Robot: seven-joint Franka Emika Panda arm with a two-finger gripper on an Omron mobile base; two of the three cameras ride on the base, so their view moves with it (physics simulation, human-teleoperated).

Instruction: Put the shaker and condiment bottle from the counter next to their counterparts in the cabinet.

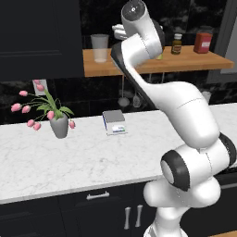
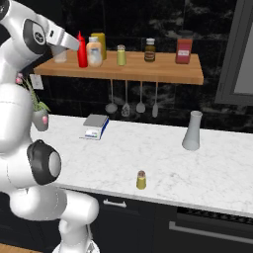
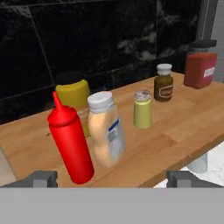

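Note:
The red condiment bottle [image 3: 70,141] stands upright on the wooden cabinet shelf [image 3: 183,127], just in front of the wider yellow bottle [image 3: 72,93]. My gripper [image 3: 113,178] is open, with a fingertip [image 3: 41,178] low on each side of the bottle and nothing held. In the right base view the gripper [image 2: 73,45] sits just left of the red bottle [image 2: 82,50]. A yellow-green shaker [image 3: 142,109] with a grey cap stands further along the shelf. Its look-alike, the shaker [image 2: 141,180], stands on the marble counter [image 2: 163,148] near the front edge.
A peach bottle [image 3: 105,131] with a white cap stands right beside the red one. A dark brown jar [image 3: 163,83] and a dark-lidded red jar [image 3: 200,65] fill the shelf's far end, a glass [image 1: 99,47] the other. On the counter: white vase [image 2: 192,131], scale [image 2: 95,126], flower pot [image 1: 58,122].

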